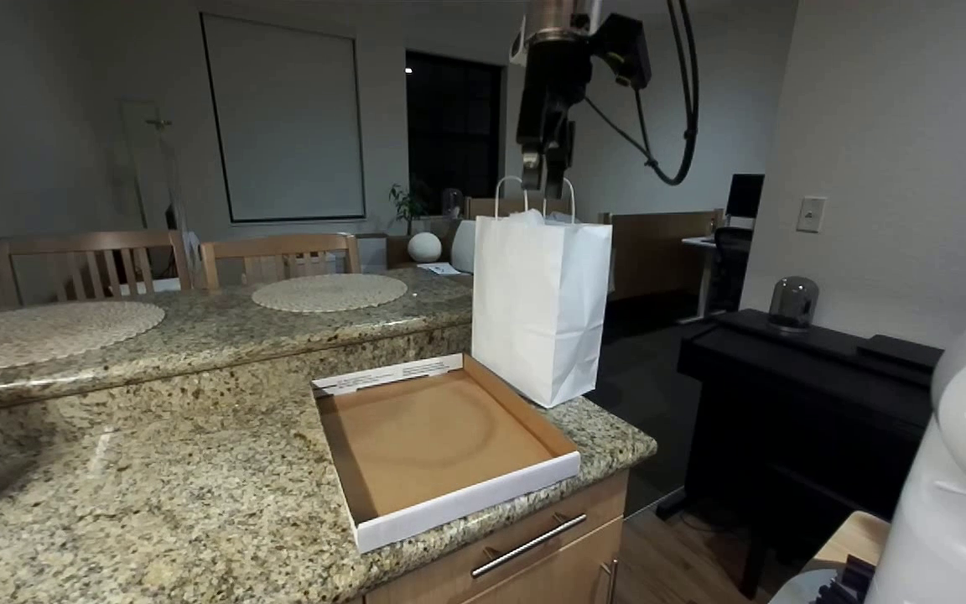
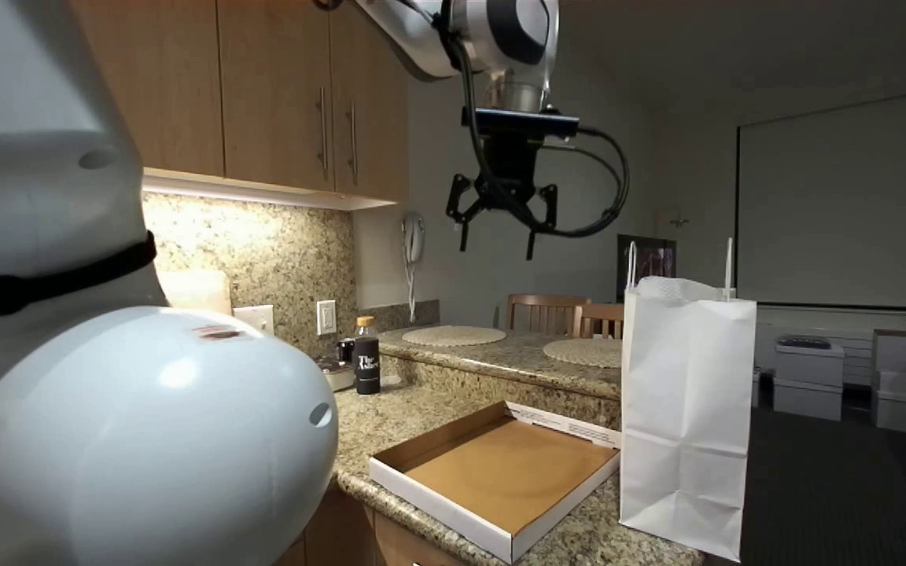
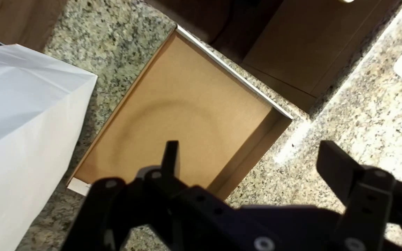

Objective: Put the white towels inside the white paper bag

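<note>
White paper bag [image 1: 533, 310]: one, plain, creased, stood upright at the corner of the table [image 1: 156, 503], its loop handles [image 2: 729, 267] raised.

White towels [image 2: 675, 288]: rumpled, bunched at the mouth of the bag and shown a little above its rim; the number cannot be told, the rest being hidden by the paper.

Pincer [image 2: 498, 243]: one, black, suspended well above the table; released, its fingers [image 3: 337, 170] spread wide. In the wrist view, the tray and one side of the bag are seen beyond it.

Cardboard tray [image 1: 424, 419]: one, shallow, brown within, white outside, laid flat just beside the bag; whether the two are touching cannot be told.

Placemats [image 1: 329, 292]: two, round, pale, laid on the raised ledge [image 1: 206, 323].

Bottle [image 2: 367, 365]: one, dark, lettered, stood upright, well apart from the bag.

Wooden chairs [image 1: 282, 246]: two, placed behind the ledge.
</note>
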